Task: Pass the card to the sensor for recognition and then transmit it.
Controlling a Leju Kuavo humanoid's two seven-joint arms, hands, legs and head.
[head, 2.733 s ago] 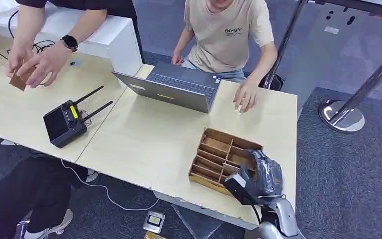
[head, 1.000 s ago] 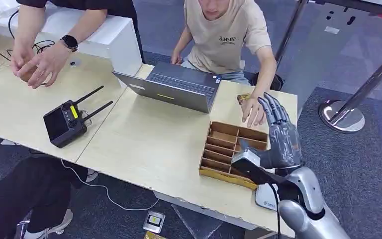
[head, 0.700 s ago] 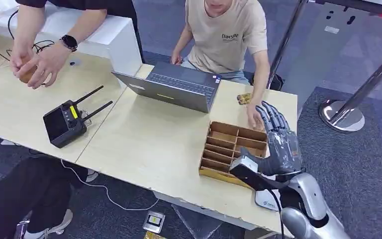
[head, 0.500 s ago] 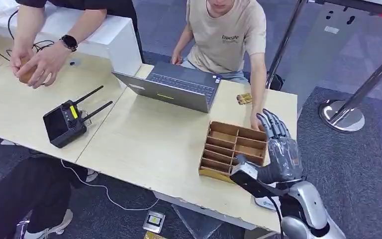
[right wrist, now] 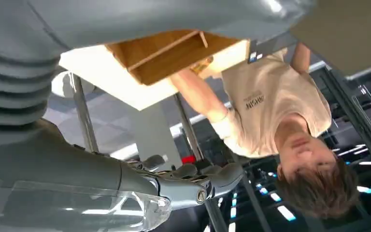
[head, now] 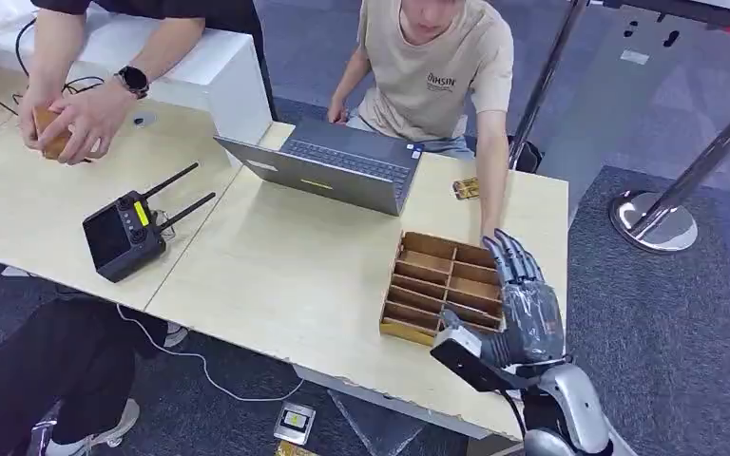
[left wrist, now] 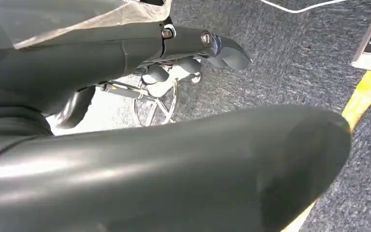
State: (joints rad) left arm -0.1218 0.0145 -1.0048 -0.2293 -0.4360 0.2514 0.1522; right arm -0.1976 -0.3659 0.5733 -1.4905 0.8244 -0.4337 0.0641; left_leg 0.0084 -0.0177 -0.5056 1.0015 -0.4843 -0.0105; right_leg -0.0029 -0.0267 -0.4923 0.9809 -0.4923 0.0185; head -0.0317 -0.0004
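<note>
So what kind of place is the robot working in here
Probably an office or robotics test lab: light wood tables on grey carpet, an open laptop, a remote controller with antennas, and stanchion posts.

Even, bright indoor light fills the head view; the pale tabletop reads clearly, with soft shadows only, such as under the laptop at about 6 o'clock of it. The chrome stanchion base at 3 o'clock carries small glints. The left wrist view is dimmer, its near grey thumb large and out of focus, with a dull sheen. In the right wrist view, ceiling lights at 5 o'clock glare and the tabletop is washed out.
</note>
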